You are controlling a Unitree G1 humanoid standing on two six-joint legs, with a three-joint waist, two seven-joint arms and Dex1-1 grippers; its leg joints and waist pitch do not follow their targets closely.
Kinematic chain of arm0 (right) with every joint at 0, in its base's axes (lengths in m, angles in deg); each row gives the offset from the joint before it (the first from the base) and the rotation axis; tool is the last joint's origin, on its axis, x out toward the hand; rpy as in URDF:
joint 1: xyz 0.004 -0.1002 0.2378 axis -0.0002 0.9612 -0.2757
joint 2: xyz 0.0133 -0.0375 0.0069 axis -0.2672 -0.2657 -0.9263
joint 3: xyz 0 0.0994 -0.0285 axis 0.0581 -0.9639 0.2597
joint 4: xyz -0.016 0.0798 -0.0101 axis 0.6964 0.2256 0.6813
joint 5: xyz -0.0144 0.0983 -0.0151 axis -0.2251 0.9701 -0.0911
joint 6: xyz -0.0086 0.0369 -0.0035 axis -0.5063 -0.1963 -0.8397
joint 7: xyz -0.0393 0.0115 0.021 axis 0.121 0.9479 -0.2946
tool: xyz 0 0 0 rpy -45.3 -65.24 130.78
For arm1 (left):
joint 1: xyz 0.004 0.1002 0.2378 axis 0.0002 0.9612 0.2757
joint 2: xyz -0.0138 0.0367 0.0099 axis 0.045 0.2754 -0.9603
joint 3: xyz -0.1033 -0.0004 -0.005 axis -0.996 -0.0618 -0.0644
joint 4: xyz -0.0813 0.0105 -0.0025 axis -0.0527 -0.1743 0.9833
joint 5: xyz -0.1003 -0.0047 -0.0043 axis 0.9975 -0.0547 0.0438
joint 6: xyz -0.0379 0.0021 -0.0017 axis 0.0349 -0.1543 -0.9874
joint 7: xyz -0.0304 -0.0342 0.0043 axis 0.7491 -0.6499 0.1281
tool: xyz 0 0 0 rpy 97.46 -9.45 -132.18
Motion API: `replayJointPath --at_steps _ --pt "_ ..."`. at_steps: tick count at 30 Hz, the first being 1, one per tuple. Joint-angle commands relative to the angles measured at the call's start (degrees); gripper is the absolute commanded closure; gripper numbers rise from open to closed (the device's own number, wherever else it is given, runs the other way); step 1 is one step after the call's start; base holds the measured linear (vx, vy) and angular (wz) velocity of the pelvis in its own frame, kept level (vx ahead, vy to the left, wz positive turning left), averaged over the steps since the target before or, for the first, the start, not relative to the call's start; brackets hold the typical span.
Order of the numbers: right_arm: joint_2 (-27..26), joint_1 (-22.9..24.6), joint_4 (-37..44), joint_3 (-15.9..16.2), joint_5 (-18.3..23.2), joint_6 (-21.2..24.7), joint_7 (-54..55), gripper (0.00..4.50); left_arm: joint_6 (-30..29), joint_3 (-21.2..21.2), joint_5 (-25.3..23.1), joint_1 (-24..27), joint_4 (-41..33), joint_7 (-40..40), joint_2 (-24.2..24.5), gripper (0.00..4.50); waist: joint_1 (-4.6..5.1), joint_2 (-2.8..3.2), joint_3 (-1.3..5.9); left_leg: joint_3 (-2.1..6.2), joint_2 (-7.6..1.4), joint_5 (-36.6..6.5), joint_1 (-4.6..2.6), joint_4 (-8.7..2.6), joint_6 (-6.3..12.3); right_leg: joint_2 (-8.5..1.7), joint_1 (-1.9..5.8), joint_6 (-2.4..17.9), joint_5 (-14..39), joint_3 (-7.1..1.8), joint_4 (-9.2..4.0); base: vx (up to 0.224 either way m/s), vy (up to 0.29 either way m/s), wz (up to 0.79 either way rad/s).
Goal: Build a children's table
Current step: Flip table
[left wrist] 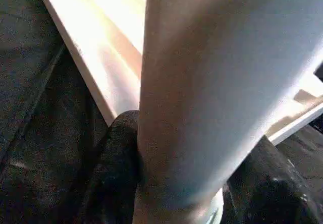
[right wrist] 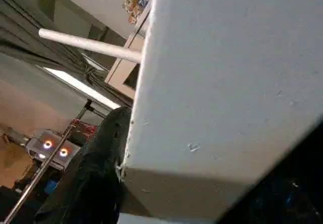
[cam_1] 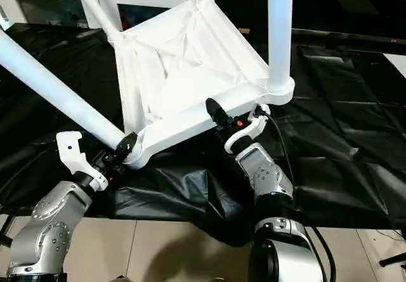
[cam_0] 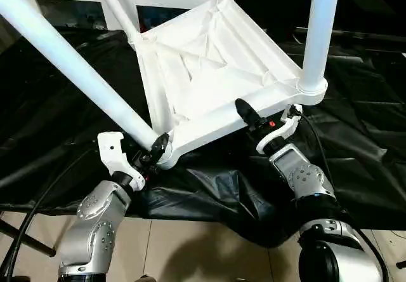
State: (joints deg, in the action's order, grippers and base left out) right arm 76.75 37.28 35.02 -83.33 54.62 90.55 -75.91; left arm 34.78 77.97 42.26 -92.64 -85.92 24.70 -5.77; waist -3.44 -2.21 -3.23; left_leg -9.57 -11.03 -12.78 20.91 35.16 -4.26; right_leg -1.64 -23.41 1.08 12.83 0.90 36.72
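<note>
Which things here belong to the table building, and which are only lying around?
Belong to the job:
- table top, ribbed underside up
- legs standing in its corner sockets
- left tool, shut on a leg
- right tool, shut on the top's edge

Just there:
- black sheet
- white cabinet

Table top (cam_0: 209, 79) upside down, tilted, near edge lifted off black sheet (cam_0: 355, 167). Legs (cam_0: 70, 60) stick up and out, blocking the space above the left and right corners. Left gripper (cam_0: 155, 150) clamped round near-left leg base; right gripper (cam_0: 257, 120) pinching the near rim. Open room over the sheet to the right and below the raised edge. Cabinet (cam_0: 76, 2) close behind.
</note>
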Motion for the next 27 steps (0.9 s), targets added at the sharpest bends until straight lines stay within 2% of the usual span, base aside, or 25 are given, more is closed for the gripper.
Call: replayJointPath --at_steps 1,3,7,12,17,27 --pt "-0.94 -4.77 2.86 0.03 3.42 1.76 -0.93 1.35 0.47 3.78 0.81 -1.16 -1.52 3.49 -0.89 2.36 -0.39 0.62 4.63 0.16 -1.90 7.61 -0.38 -2.86 6.07 -4.89 4.43 16.82 -17.77 -2.16 -2.02 0.000 0.000 0.00" --pt "-1.31 -6.03 2.18 -2.42 5.37 1.99 1.50 1.06 0.60 3.85 0.73 -1.08 -1.55 3.62 -0.94 2.37 -0.32 0.71 4.41 0.11 -2.00 5.87 -0.46 -2.97 5.49 -4.97 4.17 16.70 -15.20 -2.21 -2.19 0.000 0.000 0.00" --pt "-1.64 -7.53 0.82 -5.26 7.76 2.87 2.58 1.03 0.66 3.98 0.76 -0.91 -1.64 3.89 -1.11 2.39 -0.25 0.78 4.39 0.02 -1.97 4.10 -0.59 -2.99 4.44 -4.90 4.08 16.28 -12.82 -2.22 -2.37 0.000 0.000 0.00" --pt "-1.72 -7.94 0.87 -3.98 7.24 6.48 1.34 1.03 1.07 4.84 0.40 -0.79 -1.44 5.01 -0.49 2.39 -0.33 0.67 4.55 0.08 -1.81 6.04 -0.35 -2.89 4.56 -4.74 4.30 16.00 -15.47 -2.16 -2.07 0.000 0.000 0.00" --pt "-1.37 -8.04 -0.15 -2.87 5.83 8.62 2.30 1.03 2.06 5.72 -1.67 -0.76 -0.84 5.48 0.49 2.39 -0.39 0.62 4.58 0.08 -1.83 6.35 -0.33 -2.84 4.77 -4.83 4.32 15.96 -15.70 -2.14 -2.07 0.000 0.000 0.00" --pt "-1.31 -7.67 -2.52 -4.91 5.65 9.64 5.32 1.80 4.11 6.56 -4.13 -0.12 0.53 6.50 2.30 2.39 -0.39 0.76 4.61 0.08 -1.82 6.51 -0.39 -2.84 4.42 -4.86 4.26 16.03 -15.61 -2.10 -2.00 0.000 0.000 0.00"
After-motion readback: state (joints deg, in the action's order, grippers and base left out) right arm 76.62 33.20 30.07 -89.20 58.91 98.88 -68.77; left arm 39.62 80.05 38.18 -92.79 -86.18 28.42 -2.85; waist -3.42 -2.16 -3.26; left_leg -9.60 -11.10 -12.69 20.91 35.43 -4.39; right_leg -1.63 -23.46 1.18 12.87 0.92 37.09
